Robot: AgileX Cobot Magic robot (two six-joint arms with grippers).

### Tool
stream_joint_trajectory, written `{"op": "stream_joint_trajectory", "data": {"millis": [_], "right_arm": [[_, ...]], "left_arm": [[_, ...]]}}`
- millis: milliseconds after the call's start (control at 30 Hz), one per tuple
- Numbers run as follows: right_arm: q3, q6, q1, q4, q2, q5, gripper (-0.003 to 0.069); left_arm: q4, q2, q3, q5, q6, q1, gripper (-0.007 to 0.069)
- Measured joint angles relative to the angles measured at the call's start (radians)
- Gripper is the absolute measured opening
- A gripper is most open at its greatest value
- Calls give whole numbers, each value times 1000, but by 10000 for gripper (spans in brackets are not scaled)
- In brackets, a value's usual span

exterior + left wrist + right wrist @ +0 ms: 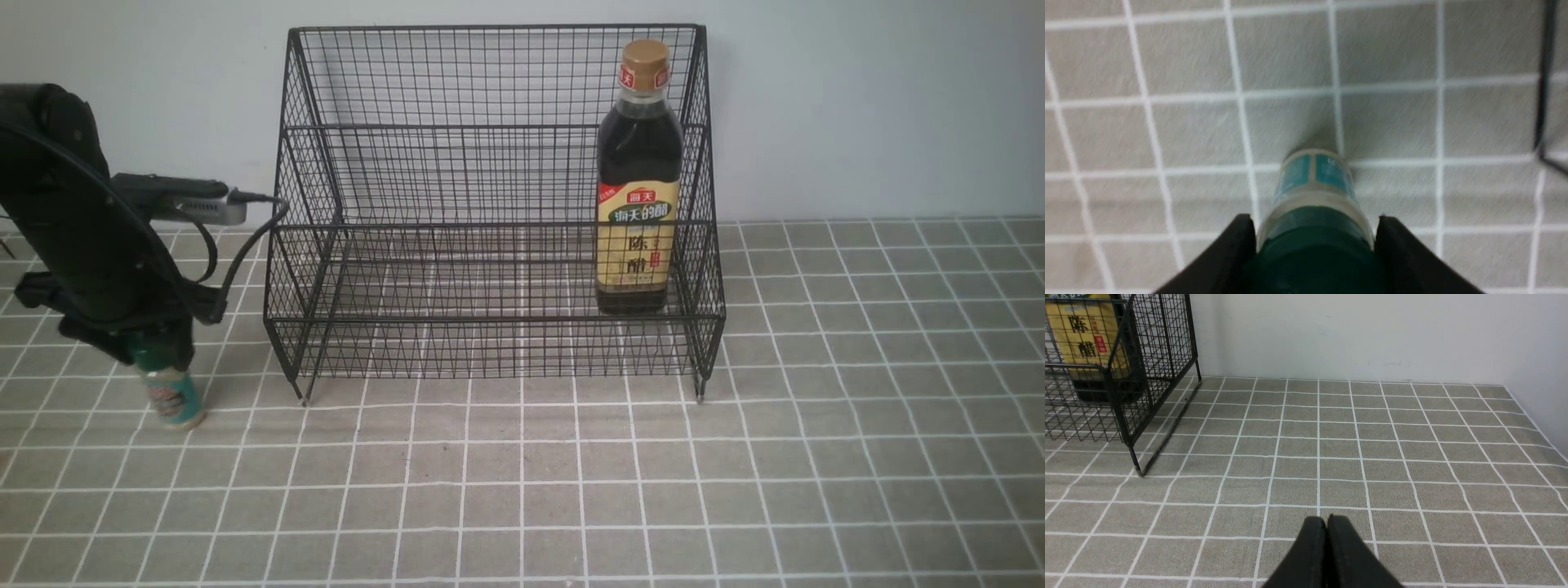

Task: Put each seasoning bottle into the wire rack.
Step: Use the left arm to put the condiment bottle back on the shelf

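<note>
The small clear shaker (173, 398) with green cap and teal label stands on the tiled table to the left of the wire rack (490, 163), slightly tilted. My left gripper (155, 347) comes down on it from above and is shut on its green cap. In the left wrist view, both fingers (1233, 249) press the cap of the shaker (1312, 179). The tall dark vinegar bottle (638, 204) stands upright in the rack's lower tier at the right end. My right gripper (1327, 520) is shut and empty, low over the table to the right of the rack (1126, 396).
A white wall runs behind the rack and along the table's right side. The rack's short legs (304, 396) stand just right of the shaker. A rack wire (1543, 81) shows at the edge of the left wrist view. The vinegar bottle's label (1081, 339) shows through the mesh.
</note>
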Motion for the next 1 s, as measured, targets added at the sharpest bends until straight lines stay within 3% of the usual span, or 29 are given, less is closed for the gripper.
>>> {"op": "stream_joint_trajectory", "data": {"millis": [233, 367, 567, 667, 867, 1000], "right_arm": [[0, 0, 0, 0, 0, 0, -15], [0, 0, 0, 0, 0, 0, -15], [0, 0, 0, 0, 0, 0, -15], [0, 0, 0, 0, 0, 0, -15], [0, 0, 0, 0, 0, 0, -15], [0, 0, 0, -1, 0, 0, -15]], "left_arm": [[38, -89, -159, 186, -36, -10, 329], [29, -161, -233, 207, -39, -28, 329], [-49, -285, -313, 223, -42, -123, 329], [-87, -300, -319, 236, -51, -222, 329], [-58, -227, -319, 239, -107, -315, 329], [-52, -160, -319, 239, -131, -326, 329]]}}
